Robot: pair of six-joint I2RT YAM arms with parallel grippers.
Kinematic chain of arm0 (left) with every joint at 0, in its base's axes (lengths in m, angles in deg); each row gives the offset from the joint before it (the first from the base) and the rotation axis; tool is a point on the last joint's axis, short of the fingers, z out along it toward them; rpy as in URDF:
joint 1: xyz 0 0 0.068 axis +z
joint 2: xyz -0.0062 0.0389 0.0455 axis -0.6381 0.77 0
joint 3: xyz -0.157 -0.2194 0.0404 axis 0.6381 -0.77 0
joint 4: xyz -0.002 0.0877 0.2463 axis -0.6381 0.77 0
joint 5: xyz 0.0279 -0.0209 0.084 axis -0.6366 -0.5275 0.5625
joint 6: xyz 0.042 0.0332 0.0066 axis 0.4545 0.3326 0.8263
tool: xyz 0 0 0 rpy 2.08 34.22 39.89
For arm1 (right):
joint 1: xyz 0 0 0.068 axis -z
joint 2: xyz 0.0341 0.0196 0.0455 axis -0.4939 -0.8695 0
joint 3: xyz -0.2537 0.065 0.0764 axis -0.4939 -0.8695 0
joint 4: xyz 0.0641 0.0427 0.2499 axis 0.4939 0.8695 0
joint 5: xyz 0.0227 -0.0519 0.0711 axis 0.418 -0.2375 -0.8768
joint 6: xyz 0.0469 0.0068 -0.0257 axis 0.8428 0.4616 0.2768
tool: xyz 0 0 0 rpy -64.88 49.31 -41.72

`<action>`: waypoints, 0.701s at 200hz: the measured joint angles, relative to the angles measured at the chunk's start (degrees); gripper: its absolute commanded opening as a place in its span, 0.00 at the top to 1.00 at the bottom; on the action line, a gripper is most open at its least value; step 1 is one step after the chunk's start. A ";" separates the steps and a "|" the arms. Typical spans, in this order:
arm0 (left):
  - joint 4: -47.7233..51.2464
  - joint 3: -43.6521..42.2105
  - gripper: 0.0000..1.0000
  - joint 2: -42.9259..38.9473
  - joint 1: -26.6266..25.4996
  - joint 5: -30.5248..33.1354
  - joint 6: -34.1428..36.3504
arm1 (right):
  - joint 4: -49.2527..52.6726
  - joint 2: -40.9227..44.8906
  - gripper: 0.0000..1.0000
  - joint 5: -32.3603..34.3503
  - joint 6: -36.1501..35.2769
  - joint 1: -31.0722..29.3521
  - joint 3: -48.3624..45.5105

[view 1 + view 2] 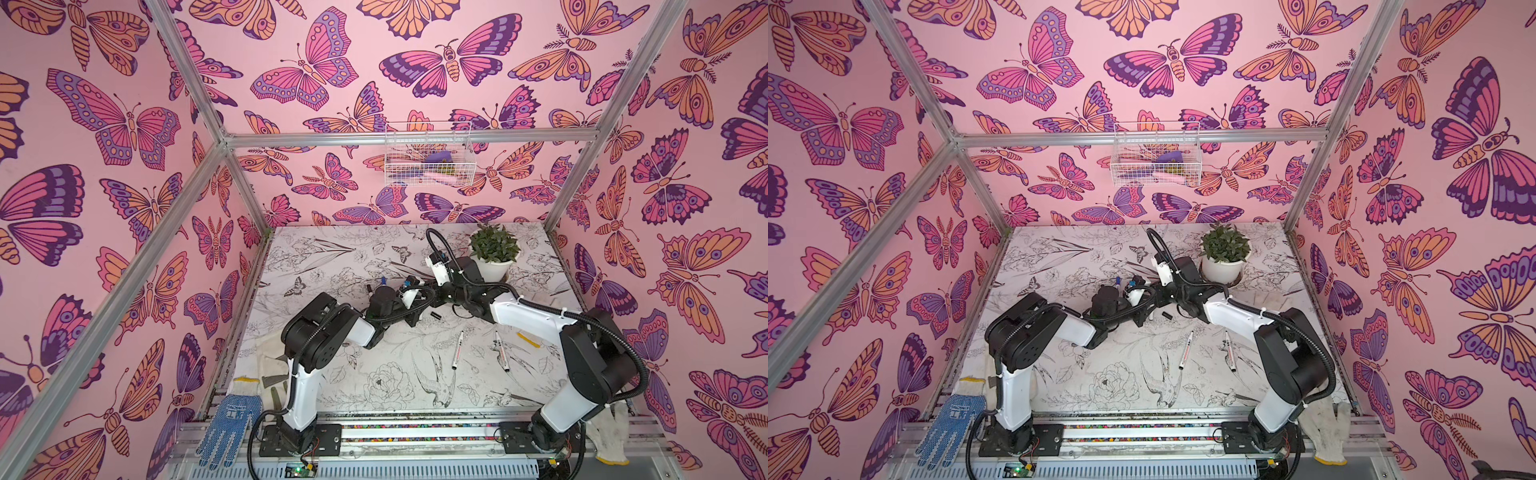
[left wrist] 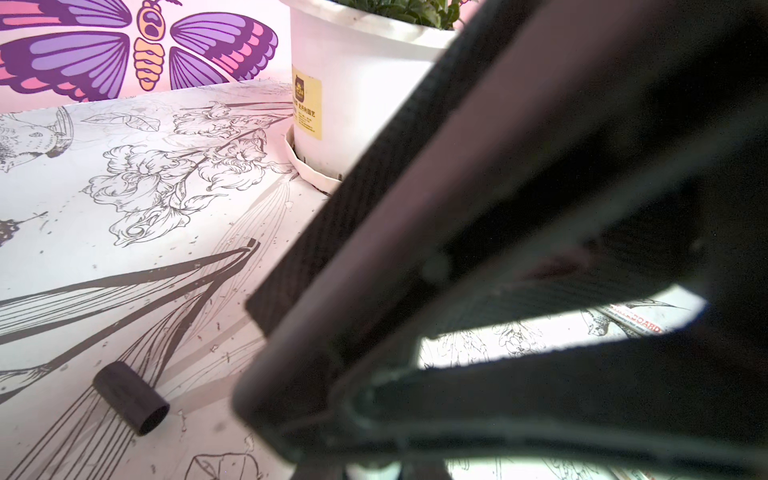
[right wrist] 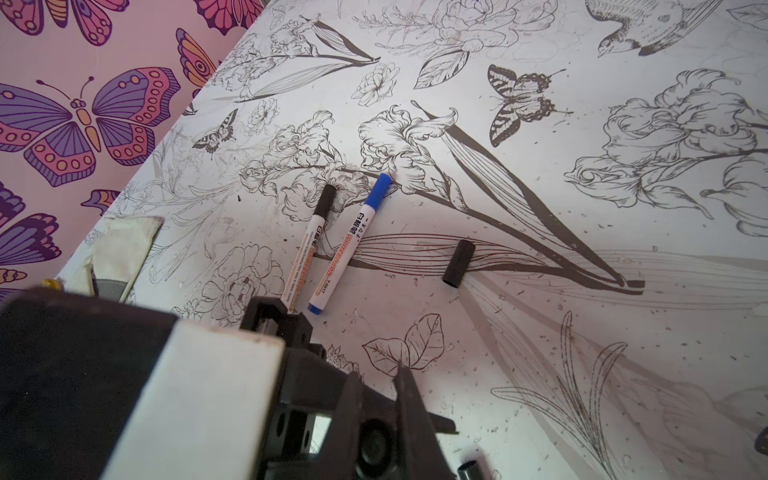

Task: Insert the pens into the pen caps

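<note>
Grippers closed and brought together at mid-table, pens and caps spread around them.

The left gripper is shut and so is the right gripper; whether anything is held cannot be told. A loose black cap is seen on the table just beside the left gripper. One uncapped pen and a second uncapped pen are laid nearer the front, apart from both grippers. Beyond the right gripper, a black-capped pen and a blue-capped pen are seen side by side, with a second black cap near them.
</note>
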 measured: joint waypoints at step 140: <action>2.91 14.08 1.00 7.48 1.86 -2.71 3.56 | 0.20 -2.23 1.00 9.01 0.17 1.77 5.40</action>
